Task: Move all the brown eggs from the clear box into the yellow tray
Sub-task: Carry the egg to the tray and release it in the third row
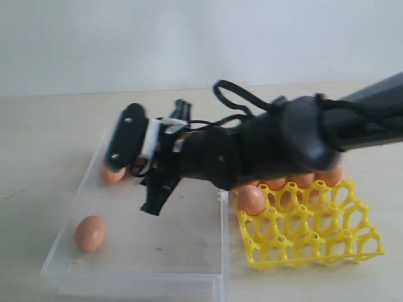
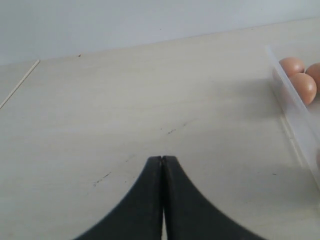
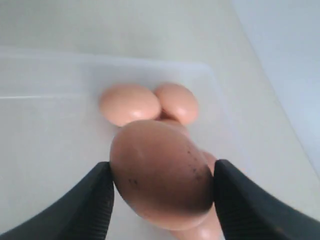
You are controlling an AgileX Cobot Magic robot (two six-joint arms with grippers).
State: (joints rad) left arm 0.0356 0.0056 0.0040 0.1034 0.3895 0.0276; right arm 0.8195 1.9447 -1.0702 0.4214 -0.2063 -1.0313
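My right gripper [image 3: 162, 167] is shut on a speckled brown egg [image 3: 160, 175], held well above the floor of the clear box [image 3: 50, 75]. Two more eggs [image 3: 129, 104] [image 3: 176, 102] lie touching beyond it, and another shows beneath the held one. In the exterior view the right arm reaches across over the clear box [image 1: 189, 258], its gripper [image 1: 157, 195] tilted sideways; one egg [image 1: 89, 233] lies alone near the front left and another [image 1: 112, 173] peeks out by the wrist. The yellow tray [image 1: 315, 239] holds several eggs [image 1: 250, 199] along its back and left side. My left gripper [image 2: 162, 159] is shut and empty.
The left gripper hovers over bare beige table beside the box's wall [image 2: 295, 120], with a few eggs [image 2: 302, 87] visible behind that wall. Box and tray stand side by side, nearly touching. A white wall runs behind the table. The right arm's bulk hides the back of the box.
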